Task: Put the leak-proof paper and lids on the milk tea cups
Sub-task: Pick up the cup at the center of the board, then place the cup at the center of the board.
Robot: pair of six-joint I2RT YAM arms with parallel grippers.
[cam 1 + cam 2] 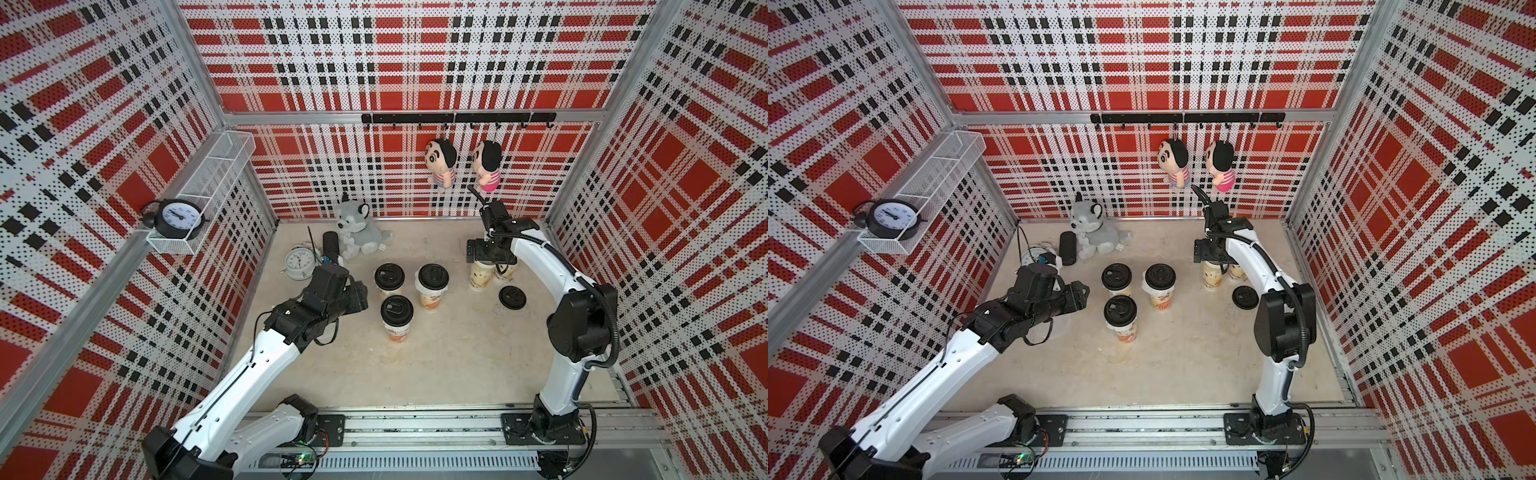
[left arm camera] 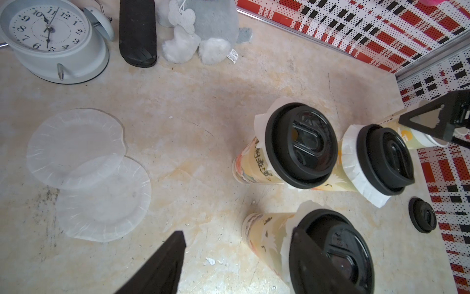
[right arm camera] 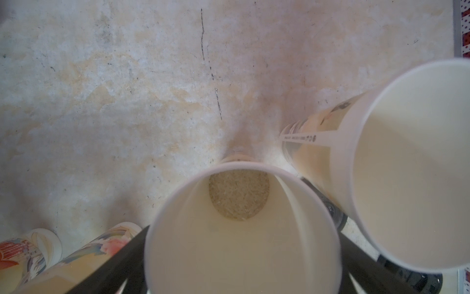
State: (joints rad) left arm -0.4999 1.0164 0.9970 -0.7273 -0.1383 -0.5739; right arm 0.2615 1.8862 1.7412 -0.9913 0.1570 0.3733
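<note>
Two translucent round sheets of leak-proof paper (image 2: 73,147) (image 2: 106,203) lie overlapped on the table in the left wrist view; in both top views the left arm hides them. Three milk tea cups (image 1: 389,276) (image 1: 433,278) (image 1: 397,311) carry black lids with white paper sticking out beneath. Two more cups (image 3: 241,229) (image 3: 417,165) stand uncovered at the back right. My left gripper (image 2: 239,267) hangs open and empty between the papers and the lidded cups. My right gripper (image 1: 484,259) is open, its fingers (image 3: 122,259) flanking one uncovered cup.
A loose black lid (image 1: 512,297) lies in front of the uncovered cups. A white alarm clock (image 1: 299,262), a black cylinder (image 1: 331,245) and a grey husky plush (image 1: 359,232) crowd the back left. Two dolls (image 1: 440,162) hang from a hook rail on the back wall.
</note>
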